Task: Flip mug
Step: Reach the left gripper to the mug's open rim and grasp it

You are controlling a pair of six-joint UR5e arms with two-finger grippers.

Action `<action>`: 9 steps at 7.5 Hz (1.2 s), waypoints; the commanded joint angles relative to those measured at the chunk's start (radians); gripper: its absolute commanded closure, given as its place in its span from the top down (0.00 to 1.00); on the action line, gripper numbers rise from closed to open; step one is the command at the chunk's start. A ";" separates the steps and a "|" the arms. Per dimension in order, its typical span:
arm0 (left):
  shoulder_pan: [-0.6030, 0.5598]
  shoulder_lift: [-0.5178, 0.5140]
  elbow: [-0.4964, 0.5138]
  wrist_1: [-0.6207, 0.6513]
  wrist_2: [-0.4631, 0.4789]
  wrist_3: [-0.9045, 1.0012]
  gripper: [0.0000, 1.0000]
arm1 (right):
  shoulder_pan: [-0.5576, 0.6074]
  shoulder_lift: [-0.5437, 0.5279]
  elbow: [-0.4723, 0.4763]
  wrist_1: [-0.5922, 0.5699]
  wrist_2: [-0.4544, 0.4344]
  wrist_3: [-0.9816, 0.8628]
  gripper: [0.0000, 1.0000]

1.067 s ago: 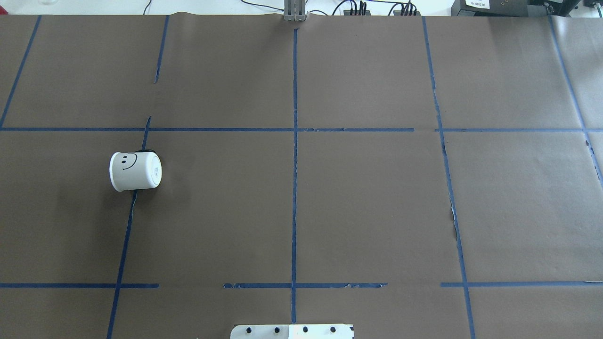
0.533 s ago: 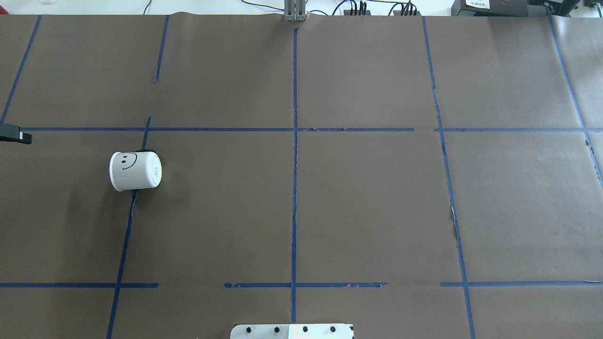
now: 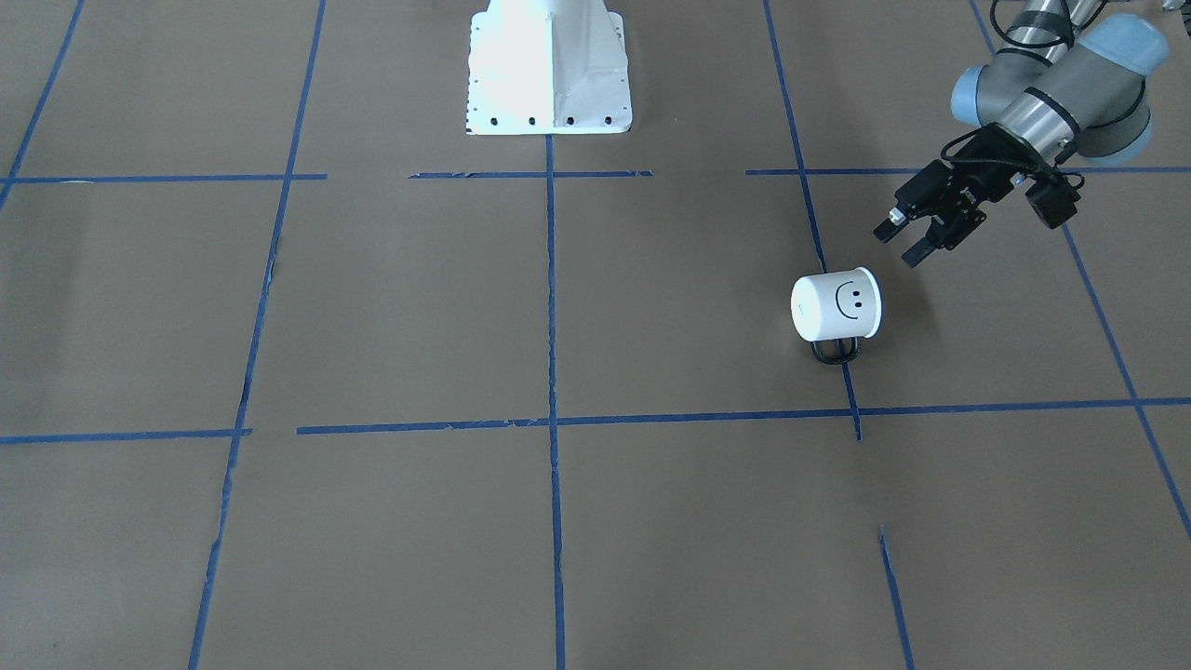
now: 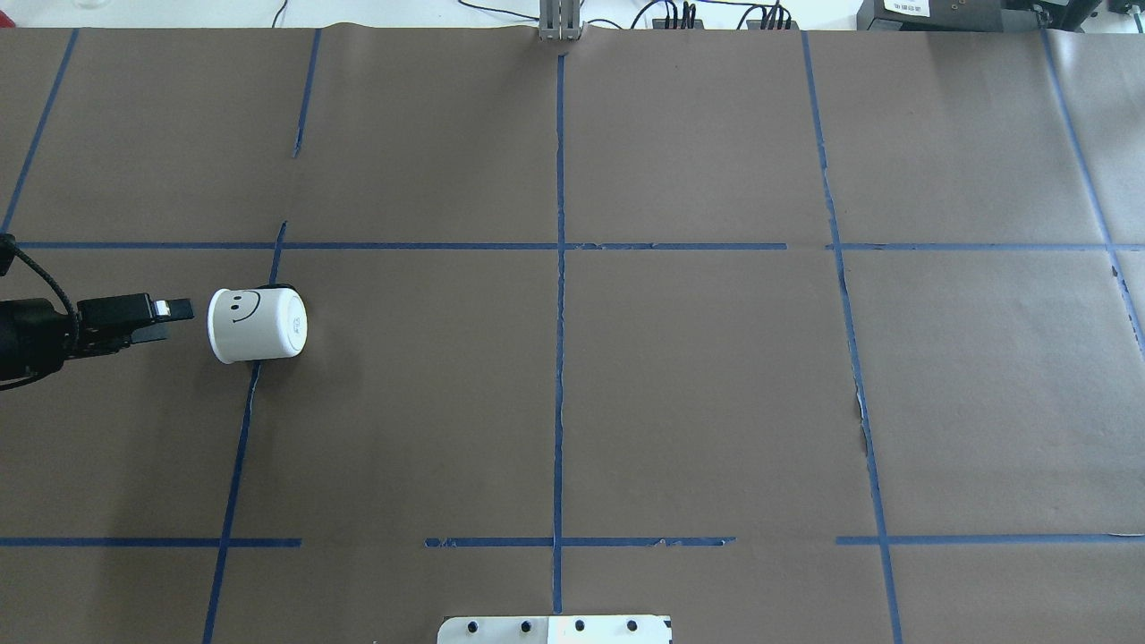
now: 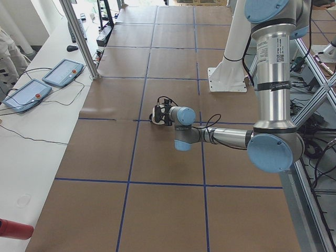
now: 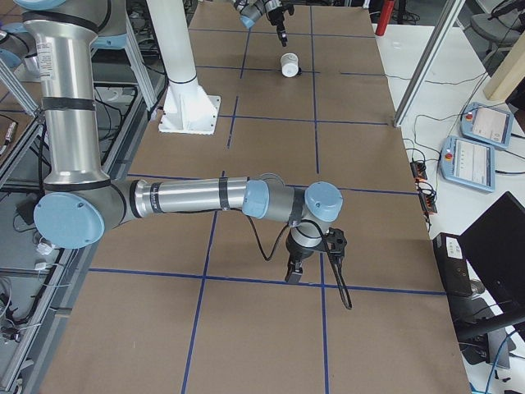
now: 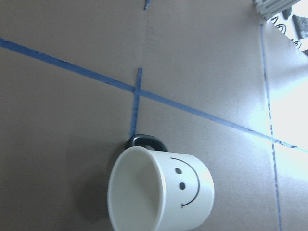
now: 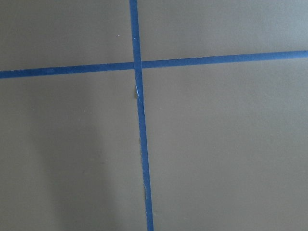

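Observation:
The white mug (image 4: 258, 324) with a black smiley face lies on its side on the brown table paper, left of centre. Its mouth faces my left gripper and its base faces the table's middle. Its black handle (image 3: 835, 351) rests low against the table on the far side. In the left wrist view the mug (image 7: 161, 190) shows its cream inside. My left gripper (image 4: 168, 321) is open and empty, a short gap from the mug's rim; it also shows in the front view (image 3: 904, 242). My right gripper (image 6: 294, 271) hangs low over the table far from the mug; I cannot tell its state.
Blue tape lines (image 4: 560, 313) divide the brown paper into squares. The white robot base plate (image 3: 549, 70) sits at the near middle edge. A metal post (image 4: 561, 22) stands at the far edge. Two teach pendants (image 5: 44, 81) lie on the side bench.
My left arm has come in from the left edge and its open gripper now points at the mug's mouth. The mug has not moved.

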 commanded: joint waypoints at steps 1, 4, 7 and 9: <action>0.037 -0.114 0.191 -0.172 0.106 -0.017 1.00 | 0.000 -0.001 0.000 0.000 0.000 0.000 1.00; 0.063 -0.171 0.247 -0.190 0.102 -0.023 0.31 | 0.000 -0.001 0.000 0.000 0.000 0.000 1.00; 0.062 -0.225 0.252 -0.193 0.007 -0.096 0.00 | 0.000 -0.001 0.000 0.000 0.000 0.000 1.00; 0.021 -0.317 0.244 -0.191 0.002 -0.193 0.00 | 0.000 0.000 0.000 0.000 0.000 0.000 1.00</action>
